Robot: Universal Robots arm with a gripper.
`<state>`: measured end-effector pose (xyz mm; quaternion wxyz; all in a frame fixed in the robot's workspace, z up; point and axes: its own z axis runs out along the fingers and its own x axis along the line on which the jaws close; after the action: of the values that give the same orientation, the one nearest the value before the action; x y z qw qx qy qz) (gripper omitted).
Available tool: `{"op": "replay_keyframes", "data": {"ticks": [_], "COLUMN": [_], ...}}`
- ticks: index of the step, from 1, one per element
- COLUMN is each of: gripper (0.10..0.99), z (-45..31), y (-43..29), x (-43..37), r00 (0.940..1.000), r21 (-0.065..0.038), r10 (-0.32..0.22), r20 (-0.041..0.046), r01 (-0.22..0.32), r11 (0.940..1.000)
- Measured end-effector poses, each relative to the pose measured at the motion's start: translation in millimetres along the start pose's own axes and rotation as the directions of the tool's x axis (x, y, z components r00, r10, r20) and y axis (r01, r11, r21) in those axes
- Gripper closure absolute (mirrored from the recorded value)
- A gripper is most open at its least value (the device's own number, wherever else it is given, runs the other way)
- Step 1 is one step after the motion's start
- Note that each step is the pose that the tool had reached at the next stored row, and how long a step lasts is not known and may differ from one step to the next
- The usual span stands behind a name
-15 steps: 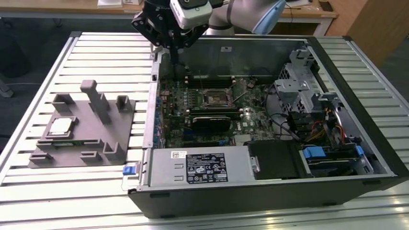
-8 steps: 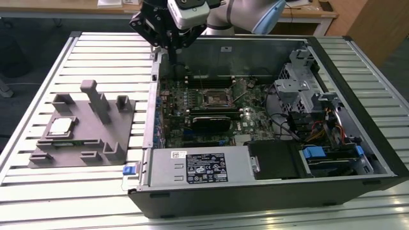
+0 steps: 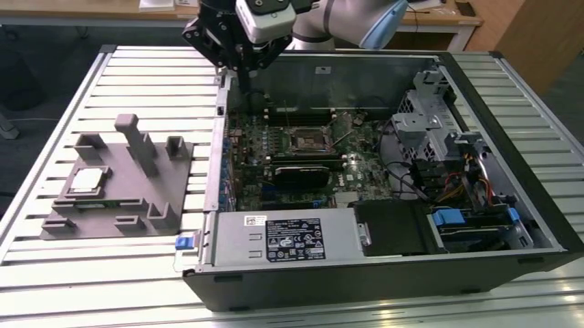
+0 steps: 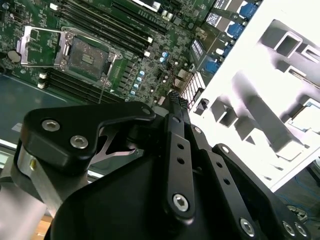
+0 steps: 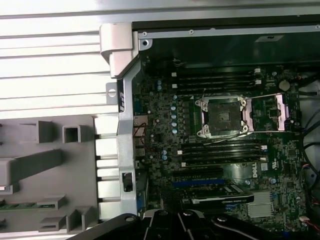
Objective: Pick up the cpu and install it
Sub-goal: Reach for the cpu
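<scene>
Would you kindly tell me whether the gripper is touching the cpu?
Apart. In the exterior view the gripper hangs over the computer case; the cpu lies on the grey block.

Robotics lab bench set up for computer assembly work.

A black gripper [image 3: 235, 65] on a pale grey robot arm [image 3: 356, 20] hung over a table of ribbed aluminium profile slats [image 3: 55, 273], the sort built for test rigs. Below the gripper lay an open black desktop computer case [image 3: 383, 290] with its green motherboard [image 3: 301, 147] bared. To the gripper's side, just beside the case, sat a grey plastic fixture block with upright posts and moulded pockets [image 3: 137, 205]. Beyond the arm, well apart from the gripper, stood pale wooden desks [image 3: 438, 24] on a dark floor [image 3: 37, 82].
</scene>
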<state>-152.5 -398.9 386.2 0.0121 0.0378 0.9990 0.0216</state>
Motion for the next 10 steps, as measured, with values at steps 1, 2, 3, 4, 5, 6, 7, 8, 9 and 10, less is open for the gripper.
{"op": "replay_keyframes", "data": {"ticks": [1, 2, 3, 4, 5, 6, 7, 8, 9, 10], "gripper": [0.98, 0.98, 0.98, 0.98, 0.98, 0.98, 0.98, 0.98, 0.98, 0.98], "z": [0.1, 0.3, 0.4, 0.5, 0.6, 0.8, 0.9, 1.0, 1.0, 1.1], "y": [0.0, -0.1, -0.1, -0.1, -0.1, -0.2, -0.2, -0.2, -0.3, -0.4], "x": [0.3, 0.7, 0.8, 1.1, 1.4, 1.8, 2.2, 2.7, 3.3, 4.2], "r00": [1.0, 1.0, 1.0, 1.0, 1.0, 1.0, 1.0, 1.0, 1.0, 1.0], "r21": [0.0, 0.0, 0.0, 0.0, 0.0, 0.0, 0.0, 0.0, 0.0, 0.0], "r10": [0.0, 0.0, 0.0, 0.0, 0.0, 0.0, 0.0, 0.0, 0.0, 0.0], "r20": [-0.0001, -0.0003, -0.0003, -0.0005, -0.0005, -0.0004, -0.0004, -0.0004, -0.0005, -0.0005], "r01": [0.0, 0.0, 0.0, 0.0, 0.0, 0.0, 0.0, 0.0, 0.0, 0.0], "r11": [1.0, 1.0, 1.0, 1.0, 1.0, 1.0, 1.0, 1.0, 1.0, 1.0]}}
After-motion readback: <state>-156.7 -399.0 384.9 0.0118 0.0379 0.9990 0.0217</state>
